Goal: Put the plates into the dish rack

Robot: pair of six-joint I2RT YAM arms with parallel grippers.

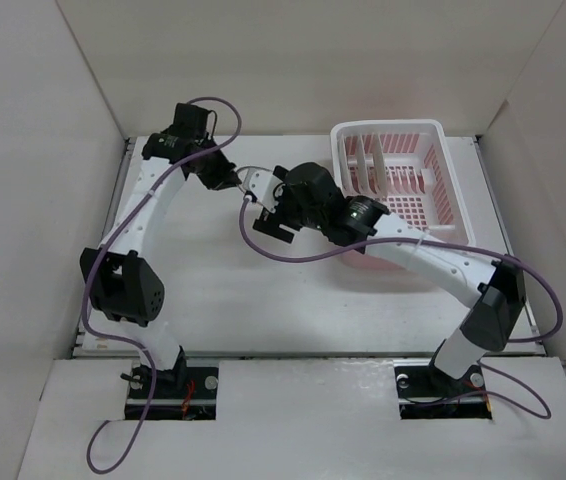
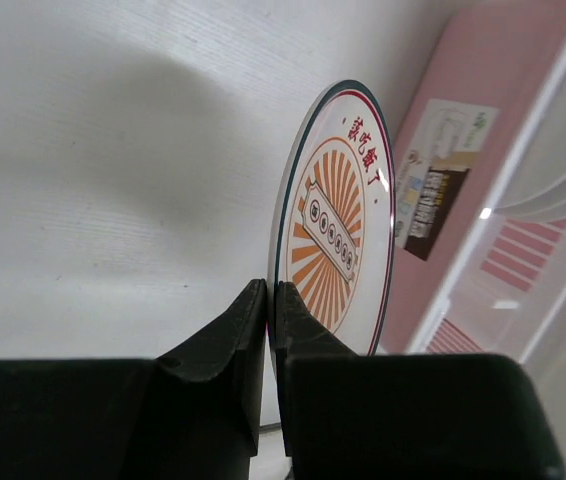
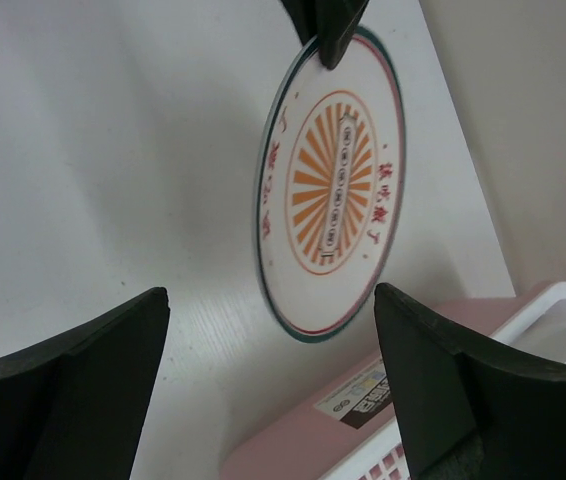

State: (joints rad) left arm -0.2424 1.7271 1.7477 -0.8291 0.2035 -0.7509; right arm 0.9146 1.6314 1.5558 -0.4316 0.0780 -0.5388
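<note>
Top external view: the dish rack (image 1: 388, 126) is sitting at the far right of the table (image 1: 213, 290). Three white plates (image 1: 363, 160) are standing on edge in its left part, among the upright pegs. A fourth, the sunburst plate (image 1: 253, 187), is hanging outside the rack, near its left wall, between the two grippers.

Left wrist view: the left gripper (image 2: 271, 300) is pinching the dark rim of the sunburst plate. Its jaws are clenched on the rim, holding the plate roughly upright beside the rack's pink outer wall.

Right wrist view: the right gripper (image 3: 271, 298) is facing the plate's orange centre with jaws spread wide, gripping nothing. The plate is showing in the gap between its fingers (image 3: 73, 370).
</note>
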